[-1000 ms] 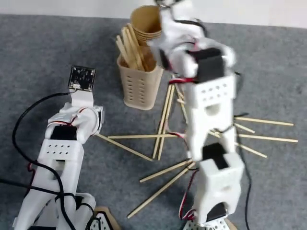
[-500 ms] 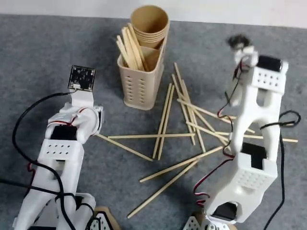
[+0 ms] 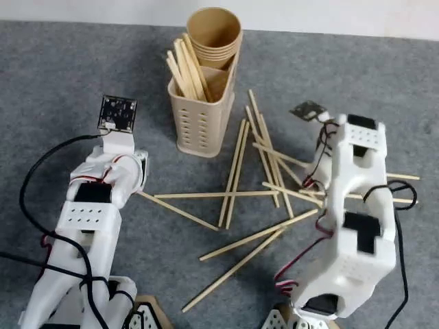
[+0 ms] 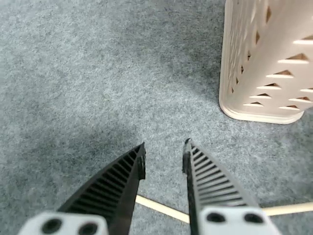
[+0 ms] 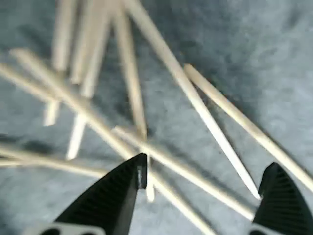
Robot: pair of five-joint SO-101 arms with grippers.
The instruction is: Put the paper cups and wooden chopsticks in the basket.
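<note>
A beige slotted basket (image 3: 200,123) stands upright at the back of the grey carpet. It holds a stack of paper cups (image 3: 214,34) and a bundle of wooden chopsticks (image 3: 185,68). Several loose chopsticks (image 3: 233,175) lie crossed on the carpet in front and to the right of it. My right arm (image 3: 353,178) hangs over the right end of that scatter. Its gripper (image 5: 205,174) is wide open just above the loose chopsticks (image 5: 132,88), holding nothing. My left gripper (image 4: 164,159) is slightly open and empty, low over the carpet beside the basket (image 4: 264,63), with one chopstick (image 4: 161,208) under it.
The carpet (image 3: 82,62) runs to a pale strip along the far edge. Black cables (image 3: 41,171) trail beside the left arm (image 3: 103,192), and wires loop by the right arm's base. Bare carpet lies left of the basket.
The right arm drew back from above the basket, swung right and came down over the loose chopsticks. The left arm stayed put.
</note>
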